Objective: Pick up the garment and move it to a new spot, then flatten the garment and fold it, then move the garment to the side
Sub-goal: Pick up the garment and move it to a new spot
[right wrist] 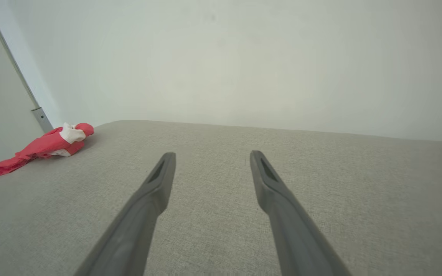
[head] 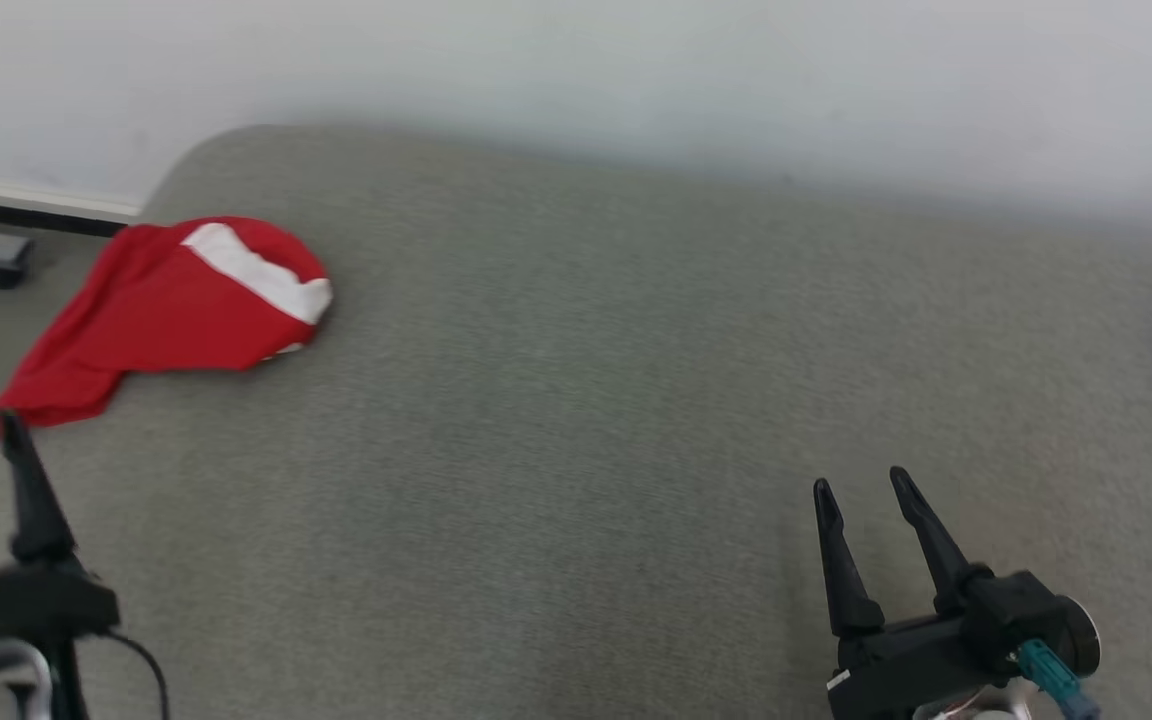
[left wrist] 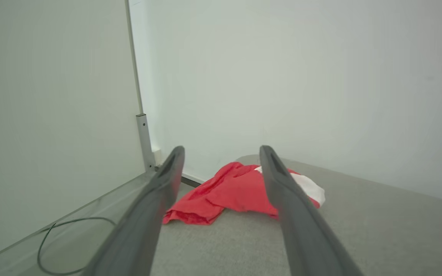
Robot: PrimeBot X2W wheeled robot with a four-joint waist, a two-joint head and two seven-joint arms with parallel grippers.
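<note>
Red and white, in head view: find the garment [head: 166, 310] crumpled at far left corner of the grey desk [head: 576, 400]. From left wrist, see left end effector [left wrist: 221, 147] released, empty, aimed at it, probably for the pick. From right wrist, see right end effector [right wrist: 211, 153] also released over bare desk, well apart, likely waiting.

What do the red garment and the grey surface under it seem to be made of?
Red garment: probably thin, soft cloth, matte; it lies crumpled in loose folds, with a white band. Grey surface: seemingly woven upholstery fabric, matte; a fine weave grain shows up close, and its far corner looks rounded like padding.
</note>
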